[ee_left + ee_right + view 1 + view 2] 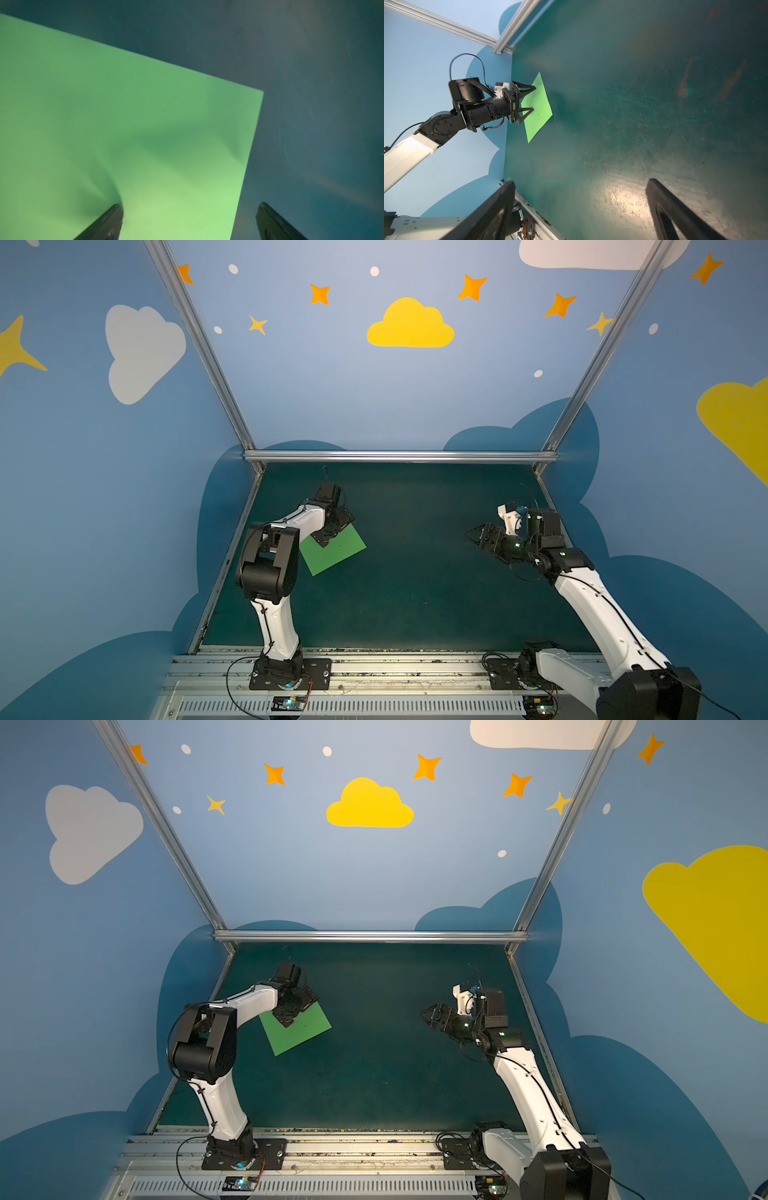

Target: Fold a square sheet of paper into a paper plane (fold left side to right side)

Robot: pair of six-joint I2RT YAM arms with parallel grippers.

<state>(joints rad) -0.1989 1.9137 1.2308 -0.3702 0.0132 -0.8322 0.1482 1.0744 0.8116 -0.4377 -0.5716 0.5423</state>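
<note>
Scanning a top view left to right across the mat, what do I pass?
In order: left arm's elbow → green sheet of paper → right gripper. The left gripper overlaps the sheet, so it's left out.

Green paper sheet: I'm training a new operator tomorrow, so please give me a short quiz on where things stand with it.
1. True or false: the square sheet of paper is already folded into a dart.
2. The left gripper is: A) over the sheet's edge; B) far from the sheet; C) out of sight.
3. Fill in: the right gripper, well apart from the sheet, has its jaws ____.
Key: 1 false; 2 A; 3 open.
</note>
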